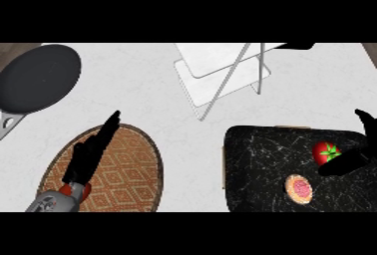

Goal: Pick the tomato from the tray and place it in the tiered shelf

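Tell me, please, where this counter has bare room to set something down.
Bare counter lies between the pan and the tiered shelf, in the strip between the woven mat and the tray, and right of the shelf. Crowded: the tray's right side, with tomato and right hand.

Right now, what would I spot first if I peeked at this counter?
The bright red tomato jumps out, sitting on the black tray at the right, with the right hand close beside it. At the left, the left hand lies with straight fingers over a woven orange mat. A white tiered shelf stands at the top middle.
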Controlling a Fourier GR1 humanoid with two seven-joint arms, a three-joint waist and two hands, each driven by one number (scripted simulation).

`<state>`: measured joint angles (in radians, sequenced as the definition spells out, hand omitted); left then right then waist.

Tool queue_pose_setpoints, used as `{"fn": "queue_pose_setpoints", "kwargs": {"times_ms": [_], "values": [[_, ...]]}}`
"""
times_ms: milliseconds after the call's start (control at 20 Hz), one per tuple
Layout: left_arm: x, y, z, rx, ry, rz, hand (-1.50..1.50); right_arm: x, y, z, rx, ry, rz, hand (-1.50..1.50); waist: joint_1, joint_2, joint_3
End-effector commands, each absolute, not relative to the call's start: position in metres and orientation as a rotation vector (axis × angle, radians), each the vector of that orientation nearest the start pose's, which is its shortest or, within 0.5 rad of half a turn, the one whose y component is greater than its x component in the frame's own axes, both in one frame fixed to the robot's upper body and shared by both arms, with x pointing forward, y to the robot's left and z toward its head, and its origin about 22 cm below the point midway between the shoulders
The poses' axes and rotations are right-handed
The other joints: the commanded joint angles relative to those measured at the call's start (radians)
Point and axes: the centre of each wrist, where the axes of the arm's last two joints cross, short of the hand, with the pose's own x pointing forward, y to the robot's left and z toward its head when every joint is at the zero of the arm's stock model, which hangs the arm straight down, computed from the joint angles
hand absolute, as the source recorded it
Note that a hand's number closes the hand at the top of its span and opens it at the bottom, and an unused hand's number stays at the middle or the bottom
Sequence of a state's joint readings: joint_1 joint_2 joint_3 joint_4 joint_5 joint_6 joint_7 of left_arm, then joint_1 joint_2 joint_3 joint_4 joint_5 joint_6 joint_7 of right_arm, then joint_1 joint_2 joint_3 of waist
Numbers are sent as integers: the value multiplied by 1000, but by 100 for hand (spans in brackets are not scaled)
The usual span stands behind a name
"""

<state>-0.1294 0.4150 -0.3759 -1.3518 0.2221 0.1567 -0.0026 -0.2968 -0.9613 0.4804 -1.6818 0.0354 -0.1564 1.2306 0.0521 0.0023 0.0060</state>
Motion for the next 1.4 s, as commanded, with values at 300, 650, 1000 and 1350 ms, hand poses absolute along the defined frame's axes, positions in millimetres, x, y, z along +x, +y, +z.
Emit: {"fn": "queue_pose_setpoints", "kwargs": {"times_ms": [300,650,1000,1350], "values": [[249,273,-30,102,-1320,-304,0,297,-275,101,-1058,-315,450,-150,-28,4,-9],[249,271,-25,98,-1315,-289,0,306,-273,98,-1061,-271,499,-150,-43,-1,-8],[240,270,-30,121,-1304,-277,0,299,-265,75,-1044,-281,495,-150,-53,-4,-7],[239,277,-26,107,-1317,-296,0,307,-269,60,-1028,-240,535,-150,-48,-2,-7]]}}
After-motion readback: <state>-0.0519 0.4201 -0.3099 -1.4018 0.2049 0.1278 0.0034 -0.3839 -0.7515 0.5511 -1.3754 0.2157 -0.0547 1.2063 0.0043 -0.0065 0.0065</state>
